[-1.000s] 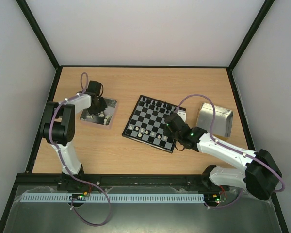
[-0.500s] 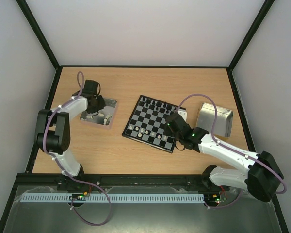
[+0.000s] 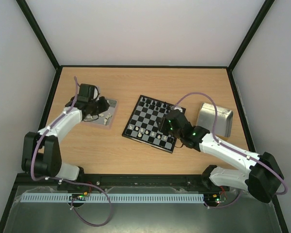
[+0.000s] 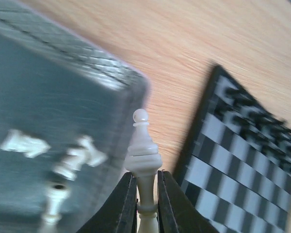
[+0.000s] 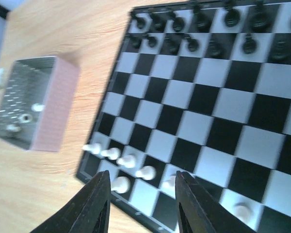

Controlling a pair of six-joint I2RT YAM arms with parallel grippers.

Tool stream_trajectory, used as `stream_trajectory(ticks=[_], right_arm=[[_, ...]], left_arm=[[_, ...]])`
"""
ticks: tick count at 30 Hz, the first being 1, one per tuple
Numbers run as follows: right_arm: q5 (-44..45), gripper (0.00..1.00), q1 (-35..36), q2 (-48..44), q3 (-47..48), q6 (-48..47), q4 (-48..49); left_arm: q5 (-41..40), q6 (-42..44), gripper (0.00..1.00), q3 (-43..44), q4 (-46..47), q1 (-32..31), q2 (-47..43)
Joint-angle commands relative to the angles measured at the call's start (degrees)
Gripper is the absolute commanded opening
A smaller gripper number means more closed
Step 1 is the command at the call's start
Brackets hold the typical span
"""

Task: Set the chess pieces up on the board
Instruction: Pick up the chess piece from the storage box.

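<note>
1. Top external view:
   - The left fingers [image 3: 101,106] hang over the shiny rectangular metal tray [image 3: 110,119] on the left of the pale wood-grain desk [image 3: 87,145].
   - The right fingers [image 3: 167,125] hang over the near right part of the flat black-and-pale checkered chessboard [image 3: 148,116].
   - A second empty-looking steel tray [image 3: 216,119] sits beyond the board's right edge.
   - From this height I cannot tell how either pair of fingers stands.
   - Likely hazard: both arms work toward one small board and could crowd each other.

2. Left wrist view:
   - The left fingers [image 4: 127,201] are clamped on the lower stem of a cream-white chess piece with a small ball top [image 4: 142,150].
   - It is held upright above the tray's wall [image 4: 111,77], not yet over the board [image 4: 242,141].
   - The stem is slim, smooth and tapered, so it could probably pivot or slip in transit.
   - Other cream figurines [image 4: 77,158] lie toppled on the tray's dull brushed floor.

3. Right wrist view:
   - The right fingers [image 5: 99,206] stand apart and hold nothing.
   - They are just above the near rows, where small rounded cream pieces [image 5: 128,161] stand.
   - Glossy black pieces [image 5: 203,22] fill the far two rows.
   - Such light, narrow-based figurines would topple if the fingers dropped or swept sideways.
</note>
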Motion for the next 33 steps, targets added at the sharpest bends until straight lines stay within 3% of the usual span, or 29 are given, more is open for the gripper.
stream_trajectory(ticks=[1, 6, 14, 19, 28, 33], right_arm=[[-8.99, 0.36, -1.61, 0.63, 3.32, 1.35, 6.14], [-16.85, 0.39, -3.91, 1.62, 5.46, 2.62, 9.25], [-30.2, 0.53, -10.77, -0.65, 6.41, 6.89, 15.84], [-35.27, 0.58, -11.81, -1.97, 7.53, 7.68, 18.66], [-41.18, 0.57, -11.81, -1.69, 8.25, 8.05, 22.0], [-42.82, 0.5, -11.81, -1.38, 8.11, 7.85, 22.14]], left_arm=[[9.43, 0.97, 0.12, -2.1, 3.98, -3.72, -5.58], [18.93, 2.64, 0.12, -4.54, 9.97, -9.1, -10.01], [31.73, 4.21, 0.13, -6.27, 20.96, -16.13, -13.87], [35.91, 7.3, 0.13, -4.96, 21.87, -19.17, -14.37], [40.44, 9.8, 0.13, -4.54, 22.46, -20.36, -16.12], [41.21, 10.02, 0.13, -4.28, 22.6, -20.33, -16.01]])
